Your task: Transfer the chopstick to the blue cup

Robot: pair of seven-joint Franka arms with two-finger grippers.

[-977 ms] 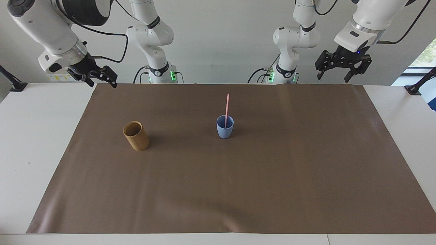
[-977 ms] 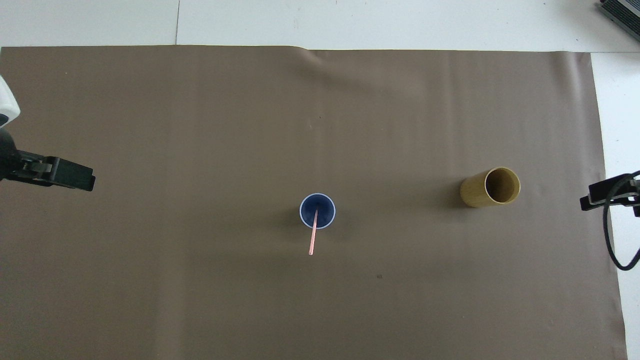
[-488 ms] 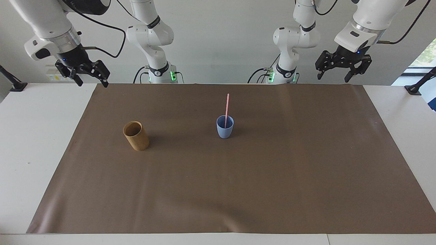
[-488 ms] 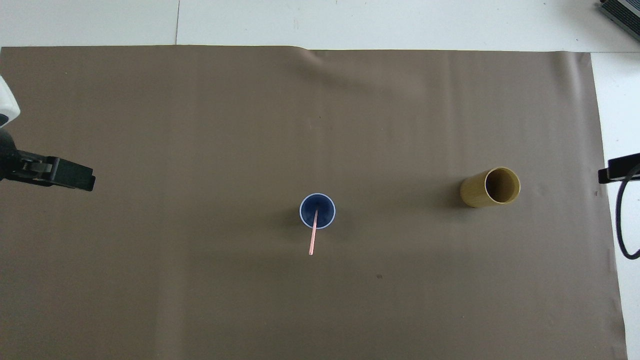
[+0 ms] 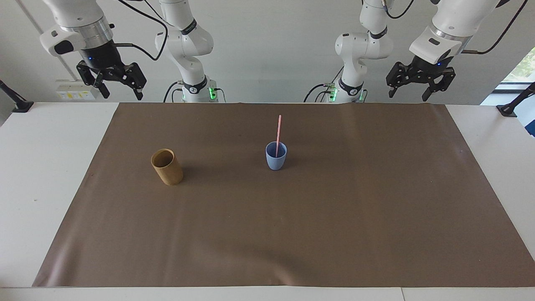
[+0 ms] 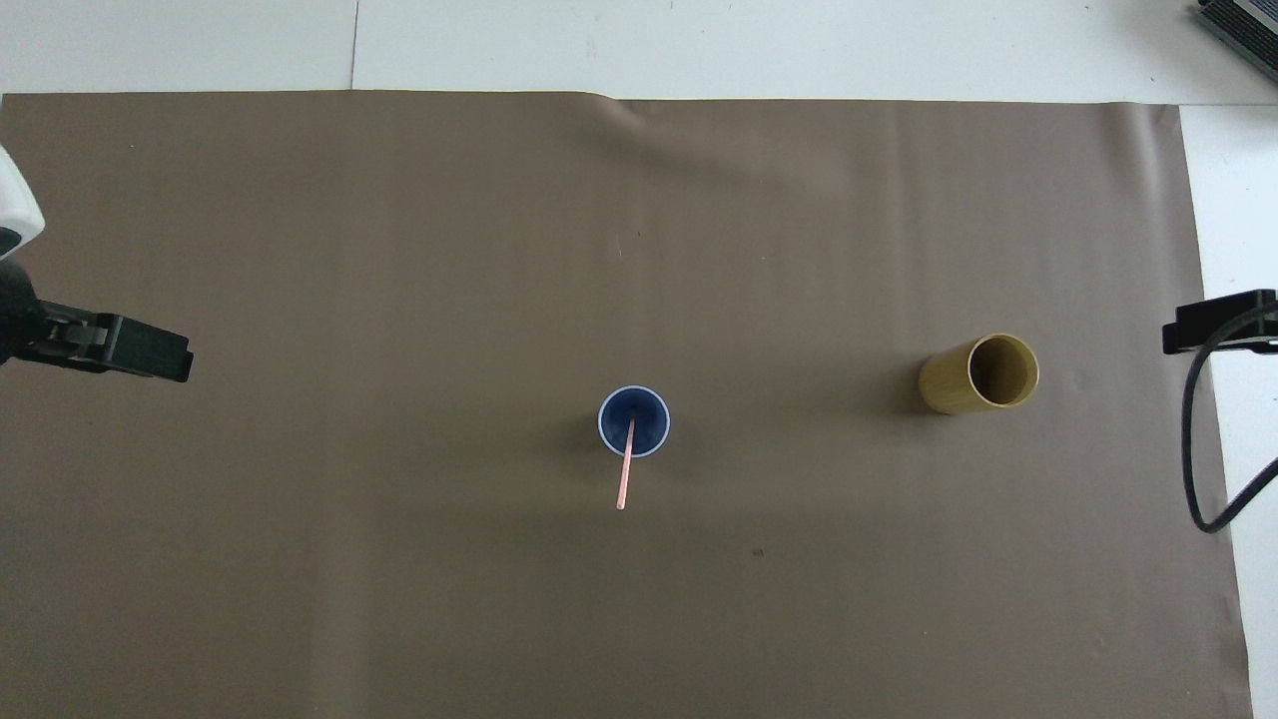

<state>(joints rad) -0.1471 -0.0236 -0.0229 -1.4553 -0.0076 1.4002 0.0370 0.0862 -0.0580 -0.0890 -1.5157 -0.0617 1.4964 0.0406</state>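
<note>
In the facing view, the right end effector (image 5: pixel 120 88) is hanging in the air above the side edge of the brown mat, at the right arm's end. Its fingers are standing apart and gripping nothing. On the mat below, toward that same end, a tan bamboo-coloured cup (image 5: pixel 167 167) is standing upright and empty. Next, near the middle of the mat, the blue cup (image 5: pixel 276 155) is standing upright, well apart from the tan cup. The chopstick (image 5: pixel 278 131) is resting inside the blue cup, its lower end down in the cup and its upper end sticking out well above the rim, leaning toward the robots. Last, the left end effector (image 5: pixel 411 90) is hanging above the side of the mat at the left arm's end, its fingers spread apart and empty. Both end effectors are well apart from the two cups. In the overhead view only one dark finger of each is showing at the sides of the mat.
</note>
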